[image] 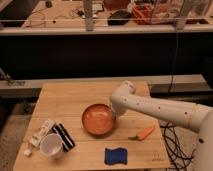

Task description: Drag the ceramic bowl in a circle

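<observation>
The arm [160, 107] is all glossy white plastic, chunky and tube-shaped, with a rounded elbow-like joint cap [125, 90] up over the wooden table [75, 100]. There's a row of small dark dots, maybe screws, running along the long segment. The gripper [116, 113] sits just under that joint cap, same white shell.

The robot's white, smooth-shelled arm [165, 111] enters from the lower right and reaches leftward over the table [75, 100], its long forearm link sloping gently upward toward a rounded wrist joint [125, 92]. From that joint the last segment bends sharply downward. The pincer [116, 113] hangs at the end of it, pointing down, low and close to the table's surface, near the middle of the table.
</observation>
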Controlling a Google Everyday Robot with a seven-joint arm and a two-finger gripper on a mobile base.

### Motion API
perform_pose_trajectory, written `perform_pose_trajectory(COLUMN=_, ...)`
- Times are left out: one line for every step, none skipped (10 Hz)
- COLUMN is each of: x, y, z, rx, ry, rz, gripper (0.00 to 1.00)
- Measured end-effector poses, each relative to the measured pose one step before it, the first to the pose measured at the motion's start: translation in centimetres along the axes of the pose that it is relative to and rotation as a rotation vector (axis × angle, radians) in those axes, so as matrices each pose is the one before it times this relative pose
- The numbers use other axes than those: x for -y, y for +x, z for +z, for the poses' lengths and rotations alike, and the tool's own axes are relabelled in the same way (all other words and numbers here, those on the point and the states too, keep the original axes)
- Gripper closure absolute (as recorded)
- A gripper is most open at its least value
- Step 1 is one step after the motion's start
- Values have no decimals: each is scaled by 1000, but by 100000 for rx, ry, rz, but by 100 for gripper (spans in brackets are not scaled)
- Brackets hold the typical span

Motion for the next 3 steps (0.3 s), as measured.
perform_pose_trajectory(x=-725, y=2213, z=413, rx=-550, ry=-171, rz=1630, gripper=100)
perform_pose_trajectory(x=-1244, y=2029, z=399, rx=23, ry=-539, rz=2773, gripper=100)
perform_pose_trajectory(x=-1327, y=1259, z=169, rx=-6, ry=-826, rz=2772, gripper=100)
